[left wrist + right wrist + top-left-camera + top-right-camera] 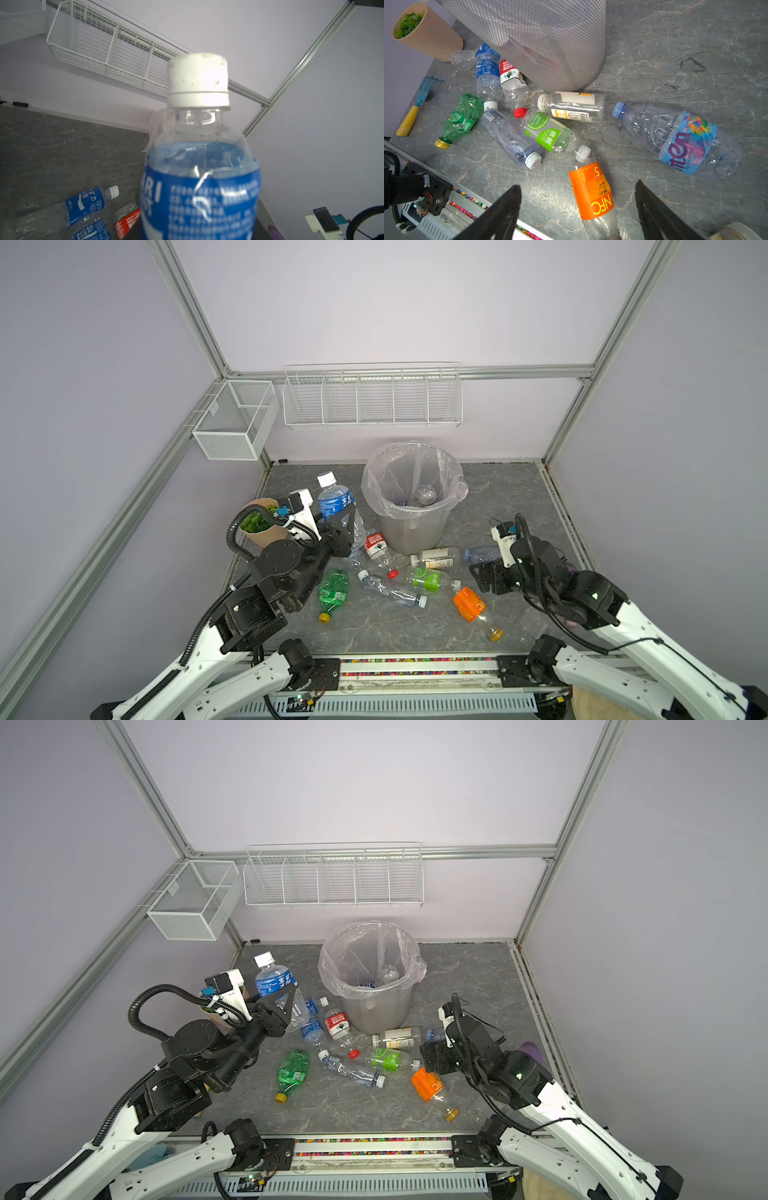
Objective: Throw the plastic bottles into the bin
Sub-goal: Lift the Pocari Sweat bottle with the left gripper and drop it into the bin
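**Blue-labelled bottle gripped beside the bin, more scattered before it**

The left gripper (348, 519) is closed partway round the lower body of a blue-labelled bottle (334, 499). It holds the bottle white cap up, just left of the bin (411, 531) in both top views and not over its rim. The bin, lined with a clear bag, stands on the grey table (498, 497), and a clear bottle (426, 493) lies at its bottom.

The right gripper (577, 184) hangs in front of the bin and to its right. Its jaws are spread wide and hold nothing, above an orange-labelled bottle (591, 195).

More bottles lie on their sides in front of the bin:
- A red-labelled bottle (376, 545) rests against the bin's base.
- A white-capped bottle (434, 558) lies just beside the base.
- A lime-labelled bottle (428, 578) and a clear ribbed bottle (390, 589) lie a little farther out.
- A crushed green bottle (332, 591) lies well to the bin's front left.
- A blue-capped bottle (685, 141) with a many-coloured label lies to the bin's front right.

A tan pot (259, 522) of green leaves stands left of the bin, beyond the held bottle.
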`<state>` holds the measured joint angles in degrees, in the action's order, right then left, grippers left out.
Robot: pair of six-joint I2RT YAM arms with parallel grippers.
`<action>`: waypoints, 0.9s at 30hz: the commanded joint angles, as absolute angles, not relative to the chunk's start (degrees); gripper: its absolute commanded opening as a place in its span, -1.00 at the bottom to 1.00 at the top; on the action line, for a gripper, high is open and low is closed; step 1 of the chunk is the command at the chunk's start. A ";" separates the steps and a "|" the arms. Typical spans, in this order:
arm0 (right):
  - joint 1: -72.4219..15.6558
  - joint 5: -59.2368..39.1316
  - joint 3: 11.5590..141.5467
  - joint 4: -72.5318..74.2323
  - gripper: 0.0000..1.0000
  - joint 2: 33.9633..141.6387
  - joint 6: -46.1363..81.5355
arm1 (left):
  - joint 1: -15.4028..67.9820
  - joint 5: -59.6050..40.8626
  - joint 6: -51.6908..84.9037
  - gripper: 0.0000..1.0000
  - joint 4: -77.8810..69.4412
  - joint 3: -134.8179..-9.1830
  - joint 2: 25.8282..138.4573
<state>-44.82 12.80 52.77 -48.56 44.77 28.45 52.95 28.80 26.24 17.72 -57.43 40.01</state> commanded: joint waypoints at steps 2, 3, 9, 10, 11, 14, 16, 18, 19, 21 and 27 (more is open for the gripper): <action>-44.77 13.12 51.84 -47.55 0.77 44.29 29.54 | 53.17 30.27 19.61 -0.56 8.42 -58.65 40.52; -44.74 13.00 51.86 -47.51 0.76 44.27 29.53 | 53.20 30.40 19.03 -0.56 7.13 -58.62 40.82; -44.75 12.40 52.42 -47.72 0.76 44.05 29.61 | 53.17 30.72 15.97 -0.55 1.18 -60.40 45.49; -44.79 12.40 52.68 -47.90 0.76 44.03 29.62 | 53.18 30.63 15.67 -0.55 0.45 -60.91 46.44; -44.75 12.46 52.88 -48.11 0.76 44.03 29.54 | 53.24 30.19 15.28 -0.55 0.02 -61.85 47.73; -44.81 12.49 53.42 -48.43 0.76 43.98 29.53 | 53.09 28.96 14.19 -0.55 0.12 -65.72 52.34; -44.77 12.52 53.63 -48.36 0.77 43.99 29.62 | 53.03 27.89 13.14 -0.54 1.48 -69.30 56.38; -44.76 12.28 53.96 -48.34 0.77 44.04 29.69 | 51.62 25.48 12.90 -0.53 6.07 -74.97 61.88; -44.76 12.22 54.20 -48.34 0.76 44.05 29.70 | 49.91 22.94 14.01 -0.53 9.99 -78.66 64.83; -44.76 11.93 54.88 -48.72 0.77 44.29 29.61 | 44.89 15.85 18.68 0.09 23.48 -90.30 73.55; -44.86 13.10 55.76 -52.09 0.77 41.83 29.40 | 49.15 18.85 16.47 1.00 40.80 -105.86 79.22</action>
